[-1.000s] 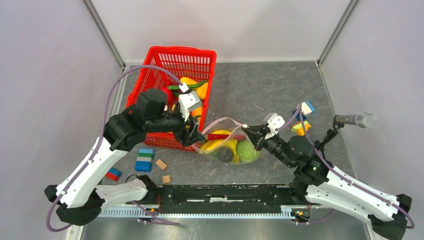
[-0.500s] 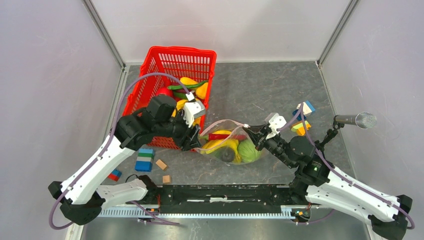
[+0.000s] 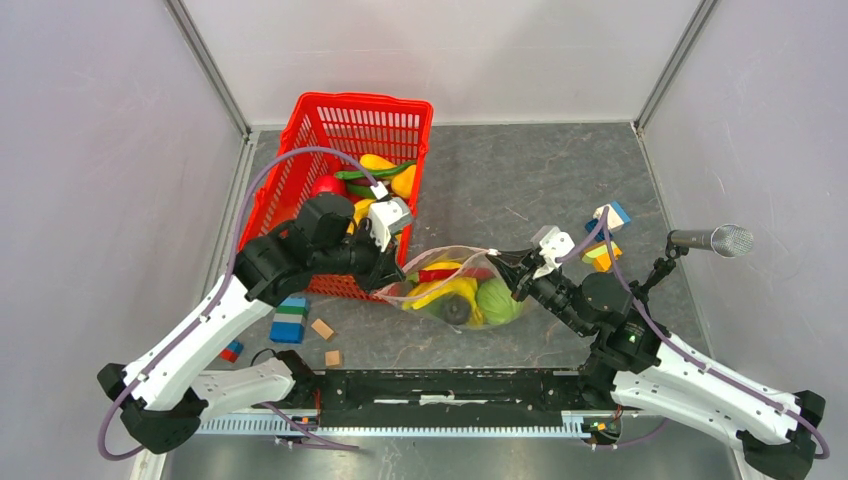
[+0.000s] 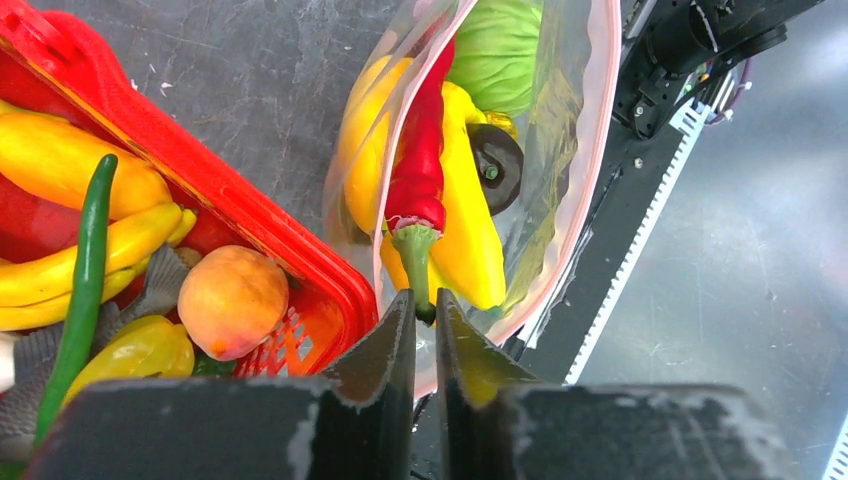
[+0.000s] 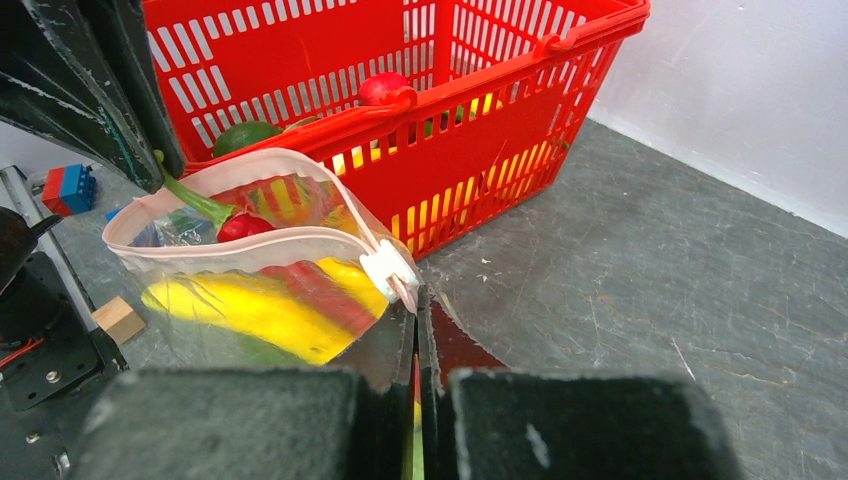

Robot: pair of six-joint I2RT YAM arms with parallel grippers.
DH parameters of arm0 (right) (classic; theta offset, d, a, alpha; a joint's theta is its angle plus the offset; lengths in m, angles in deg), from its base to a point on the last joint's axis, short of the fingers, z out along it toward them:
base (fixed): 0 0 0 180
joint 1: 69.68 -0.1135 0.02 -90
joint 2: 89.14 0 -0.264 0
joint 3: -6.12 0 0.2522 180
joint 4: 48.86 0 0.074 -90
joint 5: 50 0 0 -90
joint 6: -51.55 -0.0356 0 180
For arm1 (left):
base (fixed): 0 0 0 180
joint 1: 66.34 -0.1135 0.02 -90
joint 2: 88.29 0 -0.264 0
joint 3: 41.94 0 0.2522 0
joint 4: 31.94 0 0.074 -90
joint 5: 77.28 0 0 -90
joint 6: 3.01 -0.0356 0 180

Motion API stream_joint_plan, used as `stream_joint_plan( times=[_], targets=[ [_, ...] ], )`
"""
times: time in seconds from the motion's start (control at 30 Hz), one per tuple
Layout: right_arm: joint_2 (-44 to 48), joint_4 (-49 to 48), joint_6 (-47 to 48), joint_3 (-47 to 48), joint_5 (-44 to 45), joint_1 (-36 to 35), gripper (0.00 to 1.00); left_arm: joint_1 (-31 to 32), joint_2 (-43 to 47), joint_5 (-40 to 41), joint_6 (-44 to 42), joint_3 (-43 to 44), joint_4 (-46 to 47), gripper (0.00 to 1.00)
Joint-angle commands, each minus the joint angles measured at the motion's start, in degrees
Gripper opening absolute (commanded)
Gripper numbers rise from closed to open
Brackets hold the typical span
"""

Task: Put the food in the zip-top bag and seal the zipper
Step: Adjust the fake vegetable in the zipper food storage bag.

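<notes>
The clear zip-top bag point(image 3: 450, 290) is held upright with its mouth gaping. Inside are yellow bananas point(image 4: 470, 230), a green cabbage ball point(image 4: 500, 40) and a red chili point(image 4: 420, 170). The chili's green stem pokes out at the bag's left end. My left gripper point(image 4: 425, 305) is nearly closed above that end of the bag, by the basket, and the stem tip sits between its fingertips. My right gripper point(image 5: 418, 300) is shut on the bag's other end. It sits just behind the white slider point(image 5: 390, 270) of the pink zipper point(image 5: 250, 238).
The red mesh basket point(image 3: 340, 110) touches the bag's left end and holds a peach point(image 4: 232, 300), more bananas and a long green bean point(image 4: 85, 260). Building blocks point(image 3: 290, 318) lie near the left arm, with others point(image 3: 602, 255) at the right. A microphone point(image 3: 715, 240) stands far right.
The left gripper moved straight down over the bag's left end and closed from wide open. The right gripper kept its hold in place.
</notes>
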Motion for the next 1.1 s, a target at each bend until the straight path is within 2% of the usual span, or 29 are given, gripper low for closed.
stream_joint_plan(
  times=[0.0, 0.03, 0.2, 0.47, 0.6, 0.7, 0.87, 0.97, 1.07],
  targets=[
    [0.93, -2.93, -0.66, 1.31, 1.55, -0.1, 0.0, 0.41, 0.06, -0.4, -0.26, 0.59, 0.01, 0.07],
    [0.95, -2.93, -0.79, 1.24, 1.66, -0.14, 0.0, 0.35, 0.35, 0.19, -0.2, 0.67, 0.08, 0.03],
    [1.14, -3.15, -1.18, 1.04, 2.01, -0.16, 0.0, 0.42, 1.31, -0.27, 2.9, -0.33, 4.37, 0.02],
    [2.22, -3.32, -1.57, 0.95, 2.1, -0.14, 0.0, 0.42, 9.49, 5.24, 16.55, -11.51, 24.89, 0.02],
    [2.5, -3.3, -1.65, 0.95, 2.13, -0.14, 0.0, 0.42, 12.87, 7.76, 19.22, -14.51, 28.83, 0.02],
    [2.64, -3.26, -1.71, 0.95, 2.21, -0.14, 0.0, 0.35, 13.47, 10.83, 17.01, -11.85, 24.05, 0.02],
    [2.62, -3.74, -1.73, 0.86, 2.02, -0.13, 0.0, 0.41, 13.58, 6.73, 18.75, -12.99, 27.3, 0.02],
    [2.46, -3.98, -1.8, 0.9, 1.73, -0.14, 0.0, 0.66, 12.15, 2.69, 23.77, -17.89, 34.5, 0.02],
    [2.6, -3.37, -1.83, 1.3, 1.44, -0.14, 0.0, 2.09, 11.02, 2.56, 26.45, -21.71, 40.63, 0.02]
  ],
)
